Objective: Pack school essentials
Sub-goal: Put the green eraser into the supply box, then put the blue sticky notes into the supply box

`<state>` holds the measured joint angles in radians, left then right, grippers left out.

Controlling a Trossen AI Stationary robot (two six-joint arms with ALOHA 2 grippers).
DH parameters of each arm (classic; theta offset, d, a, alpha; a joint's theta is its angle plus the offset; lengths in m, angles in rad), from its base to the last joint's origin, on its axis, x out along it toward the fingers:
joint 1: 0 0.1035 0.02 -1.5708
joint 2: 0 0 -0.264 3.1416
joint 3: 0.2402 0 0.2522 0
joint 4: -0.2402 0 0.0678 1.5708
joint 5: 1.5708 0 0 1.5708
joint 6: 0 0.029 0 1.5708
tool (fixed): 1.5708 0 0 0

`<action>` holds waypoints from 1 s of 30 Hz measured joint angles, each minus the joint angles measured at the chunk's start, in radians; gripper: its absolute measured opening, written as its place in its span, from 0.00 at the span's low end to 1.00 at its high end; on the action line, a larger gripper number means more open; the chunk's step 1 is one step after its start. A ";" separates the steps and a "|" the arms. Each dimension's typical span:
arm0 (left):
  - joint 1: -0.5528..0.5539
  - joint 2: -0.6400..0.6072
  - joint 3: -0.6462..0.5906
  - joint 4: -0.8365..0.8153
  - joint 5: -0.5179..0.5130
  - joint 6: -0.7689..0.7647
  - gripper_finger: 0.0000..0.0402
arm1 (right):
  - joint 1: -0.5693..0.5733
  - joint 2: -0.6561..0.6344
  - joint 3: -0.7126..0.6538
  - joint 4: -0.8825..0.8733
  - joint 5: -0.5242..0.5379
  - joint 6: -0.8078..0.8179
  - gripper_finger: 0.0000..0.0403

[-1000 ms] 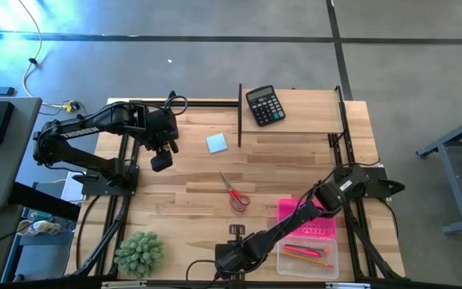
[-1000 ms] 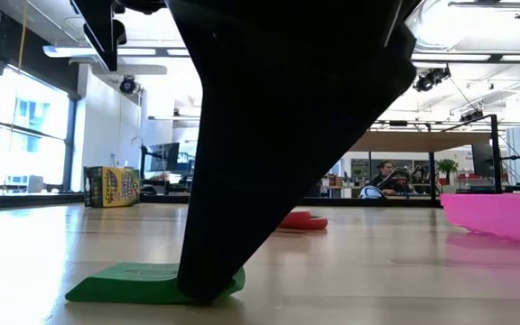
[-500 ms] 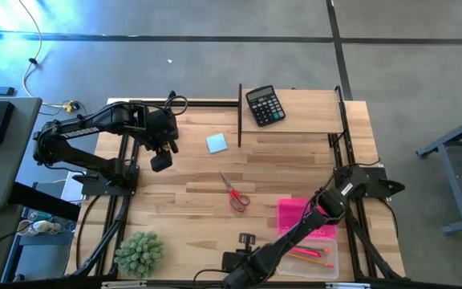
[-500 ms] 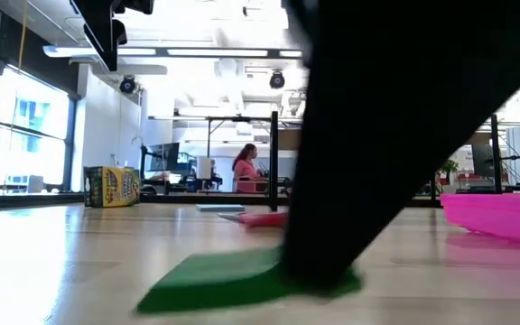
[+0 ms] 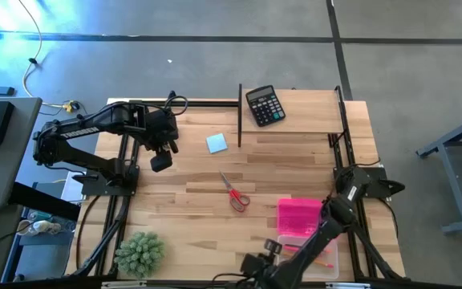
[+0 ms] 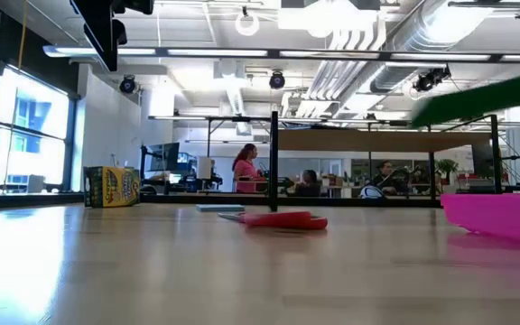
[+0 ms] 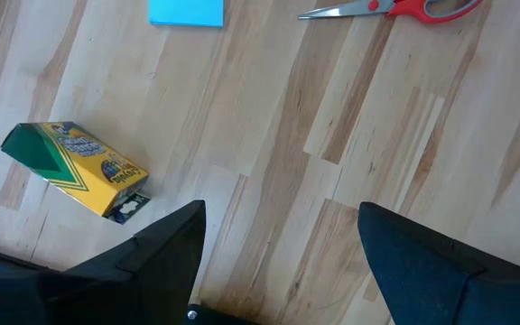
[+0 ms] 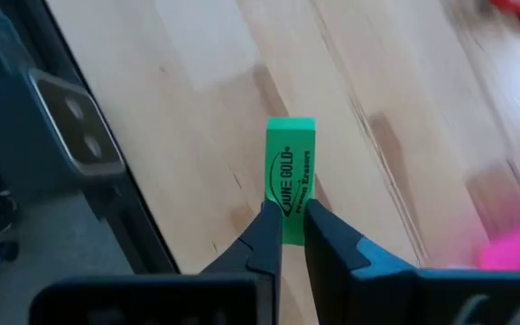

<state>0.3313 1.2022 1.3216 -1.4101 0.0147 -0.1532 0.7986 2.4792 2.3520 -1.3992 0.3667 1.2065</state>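
While left gripper [image 7: 278, 262] idles, right gripper [image 8: 292, 236] clamps green eraser [image 8: 290, 177].

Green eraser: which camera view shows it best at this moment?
The right wrist view: the green eraser fills mid-frame, pinched by the right tool, label readable. The low view shows only a green streak; the high and left wrist views don't show it.

the right gripper [image 5: 273, 246] is too small and dark in the high view for its fingers to be told apart. in the low view the green eraser [image 6: 486, 97] is smeared to a streak at 2 o'clock and cut by the edge. the pink case [image 6: 499, 217] is cropped at 3 o'clock. the scissors [image 7: 395, 7] are clipped at 12 o'clock in the left wrist view. the pencils in the clear tray [image 5: 331, 262] are partly covered by the right arm.
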 joint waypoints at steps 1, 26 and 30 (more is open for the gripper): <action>0.000 0.000 0.000 0.000 0.000 0.000 0.70 | 0.009 -0.002 0.000 -0.023 -0.001 0.030 0.06; 0.000 0.000 0.000 -0.005 0.000 -0.001 0.70 | 0.176 -0.063 -0.056 -0.172 -0.216 0.315 0.04; 0.000 0.000 0.000 -0.003 0.000 -0.001 0.70 | 0.175 -0.063 -0.057 -0.172 -0.218 0.313 0.01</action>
<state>0.3313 1.2021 1.3216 -1.4136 0.0147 -0.1539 0.9733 2.4161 2.2949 -1.5714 0.1484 1.5196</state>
